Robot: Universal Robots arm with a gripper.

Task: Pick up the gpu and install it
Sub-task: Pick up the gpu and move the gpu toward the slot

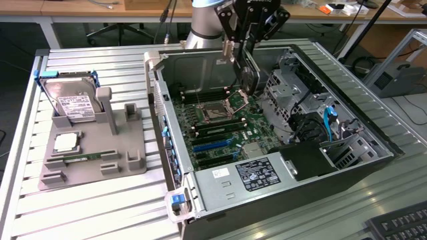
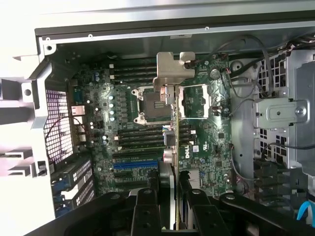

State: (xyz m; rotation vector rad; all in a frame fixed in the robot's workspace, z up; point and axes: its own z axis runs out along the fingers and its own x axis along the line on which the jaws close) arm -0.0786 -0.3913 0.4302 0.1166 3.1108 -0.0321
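Note:
The gpu [image 1: 247,75] is a thin dark card with a silvery bracket strip, and it hangs upright over the open computer case [image 1: 160,100]. My gripper [image 1: 244,40] is shut on its upper edge, above the motherboard [image 1: 223,122] near the processor socket. In the wrist view the gpu [image 2: 170,73] is seen edge-on, running down between my gripper's [image 2: 172,209] black fingers [image 2: 146,206]. It hovers clear of the motherboard [image 2: 123,128]. The blue expansion slots [image 1: 212,145] lie nearer the power supply, also seen as blue expansion slots [image 2: 135,164] beside the card's line.
On the exterior view's left, a grey fixture [image 1: 127,155] holds a hard drive [image 1: 73,100], a processor chip [image 1: 67,142] and a memory stick [image 1: 83,159]. Inside the case are a power supply [image 1: 257,175] and a drive cage [image 1: 293,95] with cables. A keyboard [image 1: 400,227] lies nearby.

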